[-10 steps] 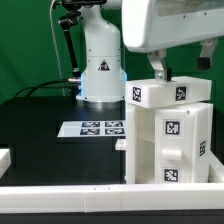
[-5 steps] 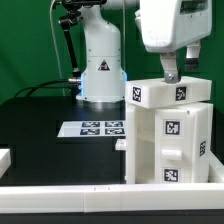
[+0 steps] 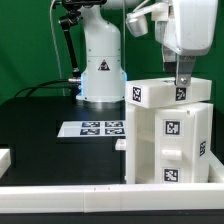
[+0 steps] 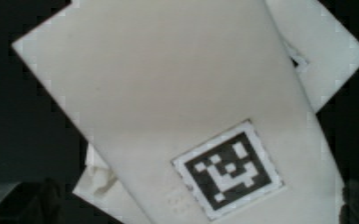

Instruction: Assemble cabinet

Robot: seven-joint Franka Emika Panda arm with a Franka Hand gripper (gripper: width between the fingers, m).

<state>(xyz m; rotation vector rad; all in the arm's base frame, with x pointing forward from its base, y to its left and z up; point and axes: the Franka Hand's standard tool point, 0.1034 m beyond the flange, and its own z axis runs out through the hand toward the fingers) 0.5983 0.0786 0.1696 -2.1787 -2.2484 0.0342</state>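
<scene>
The cabinet (image 3: 170,140) is a big white box with black-and-white tags, standing at the exterior view's right on the black table. A white slab with two tags (image 3: 170,93) lies across its top. My gripper (image 3: 183,80) hangs straight above the right part of that slab, its dark fingertips just over or touching the surface. I see only one narrow dark finger shape, but the jaws stand open. The wrist view is filled by a white cabinet face (image 4: 158,100) with one tag (image 4: 229,170), very near the camera. Nothing shows held.
The marker board (image 3: 95,129) lies flat on the table left of the cabinet. The arm's white base (image 3: 100,70) stands behind it. A white rail (image 3: 90,195) runs along the table's front edge. A white part (image 3: 5,158) lies at the far left.
My gripper has turned nearly on the spot above the top of the cabinet, and sits slightly lower. The cabinet and its top slab have not moved.
</scene>
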